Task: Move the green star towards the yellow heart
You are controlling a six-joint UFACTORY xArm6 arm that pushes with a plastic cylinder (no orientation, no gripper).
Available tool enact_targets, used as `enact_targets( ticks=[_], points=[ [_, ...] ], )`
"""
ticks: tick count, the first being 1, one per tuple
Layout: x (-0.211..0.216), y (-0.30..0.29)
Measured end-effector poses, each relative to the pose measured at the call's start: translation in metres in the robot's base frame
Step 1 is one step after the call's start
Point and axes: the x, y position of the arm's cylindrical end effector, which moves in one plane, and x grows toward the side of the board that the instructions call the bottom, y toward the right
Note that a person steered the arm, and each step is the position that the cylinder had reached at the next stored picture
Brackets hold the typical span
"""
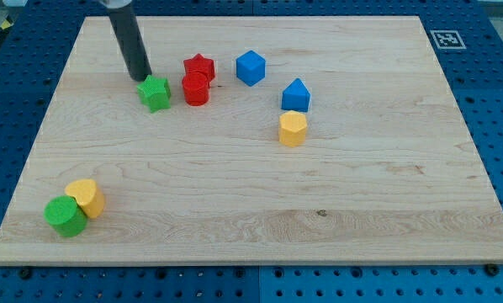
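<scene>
The green star [155, 93] lies on the wooden board in the view's upper left. My tip [140, 77] stands just above and to the left of it, touching or nearly touching its upper left edge. The yellow heart [87, 197] lies in the view's lower left, pressed against a green round block [65, 215]. The rod rises from the tip to the view's top edge.
A red round block [196, 89] sits just right of the green star, with a red star [199, 67] behind it. A blue block [250, 67], a second blue block [295, 94] and a yellow hexagonal block [292, 129] lie further right. The board's edge [251, 265] runs along the view's bottom.
</scene>
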Motion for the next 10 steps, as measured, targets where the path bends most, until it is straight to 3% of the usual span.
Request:
enact_targets(
  ticks=[1,3,7,10],
  points=[
    [-0.006,0.003],
    [0.039,0.008],
    [0.051,0.081],
    [0.092,0.077]
  ],
)
